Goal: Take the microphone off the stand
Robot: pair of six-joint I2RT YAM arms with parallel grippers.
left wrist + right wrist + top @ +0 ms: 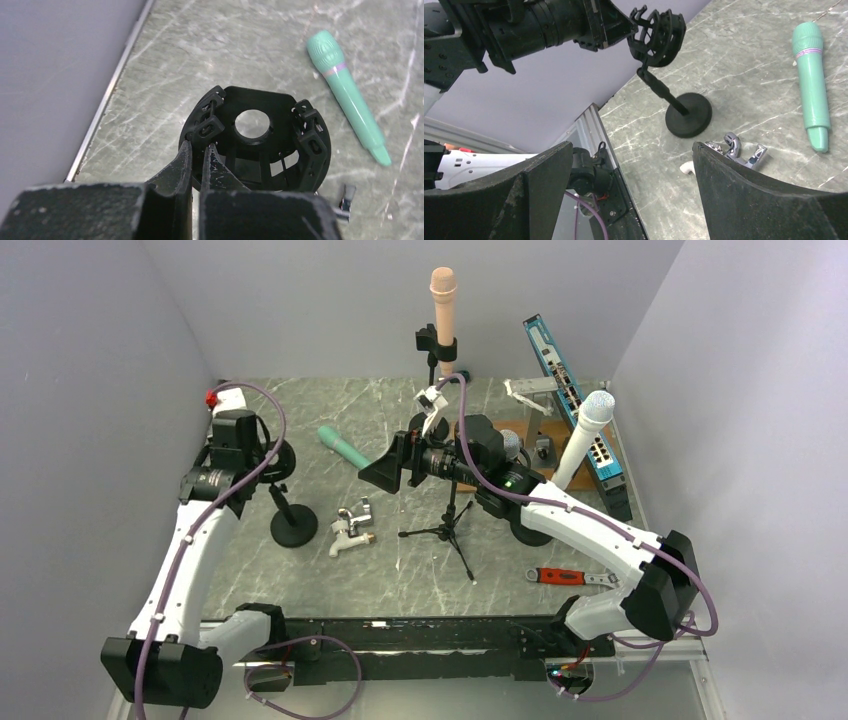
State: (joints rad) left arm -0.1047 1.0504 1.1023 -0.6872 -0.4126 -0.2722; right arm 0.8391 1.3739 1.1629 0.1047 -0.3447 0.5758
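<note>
On table [200,50], off stand [255,150], microphone [350,95] beyond jaws

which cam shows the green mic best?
Left wrist: the green microphone lies whole, large and sharp. Right wrist shows it whole too, near the frame edge; top external shows it small.

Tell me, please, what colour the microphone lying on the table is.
The microphone is mint green with a lilac band; left wrist view.

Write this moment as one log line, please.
left claw: shut on cradle | right claw: open, empty | teal mic: lying on table | cradle: empty
</note>
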